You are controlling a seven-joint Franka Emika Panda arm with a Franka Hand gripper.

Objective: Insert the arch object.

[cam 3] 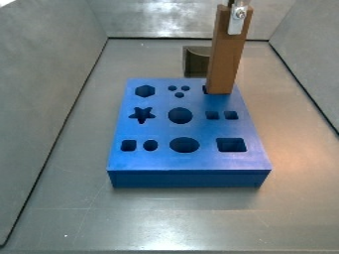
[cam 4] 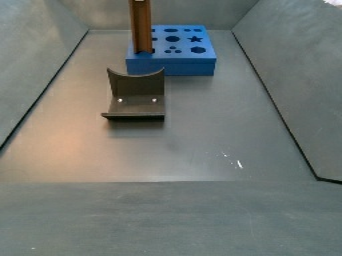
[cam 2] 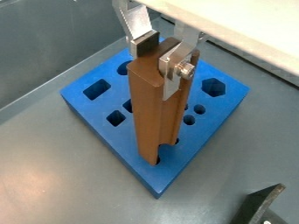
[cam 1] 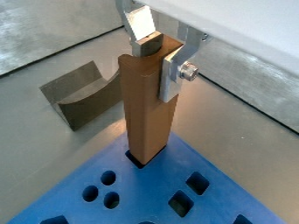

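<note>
The arch object (cam 1: 149, 114) is a tall brown wooden post standing upright, its lower end just over a hole at a corner of the blue board (cam 1: 82, 192). It shows in both wrist views (cam 2: 155, 105) and in both side views (cam 3: 223, 60) (cam 4: 138, 25). My gripper (cam 1: 162, 61) is at the post's top, with one silver finger on each side of it, shut on it. The gripper also shows in a wrist view (cam 2: 159, 59) and at the top of a side view (cam 3: 236, 12). The blue board (cam 3: 205, 164) has several shaped holes.
A squat dark grey block with a scooped top (cam 4: 134, 95) lies on the floor beside the board, close to the post's corner (cam 1: 82, 101) (cam 3: 196, 60). Grey walls enclose the floor on all sides (cam 4: 40, 90).
</note>
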